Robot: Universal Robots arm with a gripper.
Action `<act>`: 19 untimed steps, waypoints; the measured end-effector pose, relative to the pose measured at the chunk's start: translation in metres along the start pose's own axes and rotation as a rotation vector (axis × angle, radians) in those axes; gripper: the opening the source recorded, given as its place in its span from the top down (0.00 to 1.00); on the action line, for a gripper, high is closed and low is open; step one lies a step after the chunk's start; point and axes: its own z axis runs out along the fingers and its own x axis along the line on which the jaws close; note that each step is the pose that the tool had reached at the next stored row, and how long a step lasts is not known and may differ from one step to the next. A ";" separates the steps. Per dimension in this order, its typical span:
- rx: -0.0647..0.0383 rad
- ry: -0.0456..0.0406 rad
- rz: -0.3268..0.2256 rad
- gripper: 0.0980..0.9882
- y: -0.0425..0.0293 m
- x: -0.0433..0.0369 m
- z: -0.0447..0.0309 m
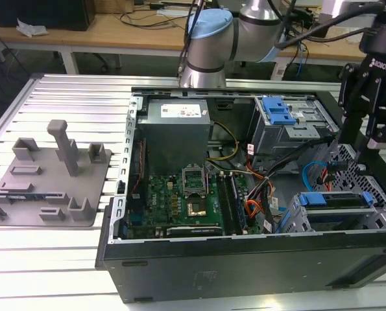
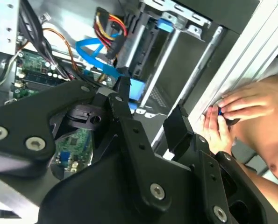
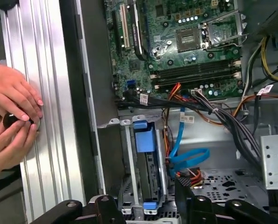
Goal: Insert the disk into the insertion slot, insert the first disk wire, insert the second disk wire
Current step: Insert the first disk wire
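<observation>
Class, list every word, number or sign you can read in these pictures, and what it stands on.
Power supply label: print too small to read.
Gripper: white lettering on its body, sideways, reading ROBOTIQ.
White cable tag: too small to read.
Circuit board: markings too small.

Disk sitting in insertion slot; second disk wire looping just beside it; motherboard lying toward exterior view's left.

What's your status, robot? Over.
End effector open, empty. Silver hard drive in blue plastic carrier sits in grey perforated metal cage. Person's hands on ribbed aluminium table.
</observation>
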 end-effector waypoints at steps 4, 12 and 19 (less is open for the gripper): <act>0.007 0.0557 -0.003 0.48 0.0014 -0.0172 -0.0014; 0.020 0.1244 -0.023 0.48 -0.0022 -0.0278 0.0043; 0.031 0.1892 -0.037 0.49 -0.0058 -0.0438 0.0096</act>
